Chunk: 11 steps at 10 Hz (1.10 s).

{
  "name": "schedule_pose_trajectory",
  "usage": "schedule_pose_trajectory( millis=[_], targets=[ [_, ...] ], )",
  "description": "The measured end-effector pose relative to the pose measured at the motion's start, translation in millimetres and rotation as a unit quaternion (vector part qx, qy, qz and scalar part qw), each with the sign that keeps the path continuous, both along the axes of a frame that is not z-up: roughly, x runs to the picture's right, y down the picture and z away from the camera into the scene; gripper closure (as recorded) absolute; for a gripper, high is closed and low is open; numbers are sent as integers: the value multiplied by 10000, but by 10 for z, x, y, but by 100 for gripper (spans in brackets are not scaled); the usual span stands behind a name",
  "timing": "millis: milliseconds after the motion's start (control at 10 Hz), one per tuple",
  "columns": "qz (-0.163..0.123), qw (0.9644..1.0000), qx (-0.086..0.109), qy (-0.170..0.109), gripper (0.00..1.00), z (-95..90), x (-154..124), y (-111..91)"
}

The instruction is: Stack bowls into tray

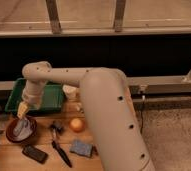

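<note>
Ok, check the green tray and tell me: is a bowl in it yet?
No, the dark bowl sits on the table in front of the tray, with the gripper right above it.

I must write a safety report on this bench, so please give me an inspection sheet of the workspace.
Surface: wooden table, crowded.
Job's things: green tray at the back; dark red bowl in front of it, outside the tray; a second bowl cannot be made out.
Clutter: orange, black phone, blue sponge, black utensil, cream cup.
Grippers: gripper open, over the bowl's far rim.
Cables: a thin dark one hanging from the metal rail on the right.
Surroundings: dark wall behind; floor to the right.
</note>
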<state>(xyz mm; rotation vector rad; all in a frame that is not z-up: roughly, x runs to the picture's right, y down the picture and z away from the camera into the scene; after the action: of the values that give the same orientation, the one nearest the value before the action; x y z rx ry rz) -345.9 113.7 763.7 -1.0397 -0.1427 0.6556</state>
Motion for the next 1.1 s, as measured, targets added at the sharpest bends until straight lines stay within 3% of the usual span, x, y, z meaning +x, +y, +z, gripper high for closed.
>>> schedule_pose_trajectory(
  millis=[300,700,1100],
  targets=[
    [235,9985,353,332,38,-51,309,-177],
    [245,9936,712,837,38,-29,442,-74],
    [83,9923,806,935,38,-15,431,26]
  ],
)
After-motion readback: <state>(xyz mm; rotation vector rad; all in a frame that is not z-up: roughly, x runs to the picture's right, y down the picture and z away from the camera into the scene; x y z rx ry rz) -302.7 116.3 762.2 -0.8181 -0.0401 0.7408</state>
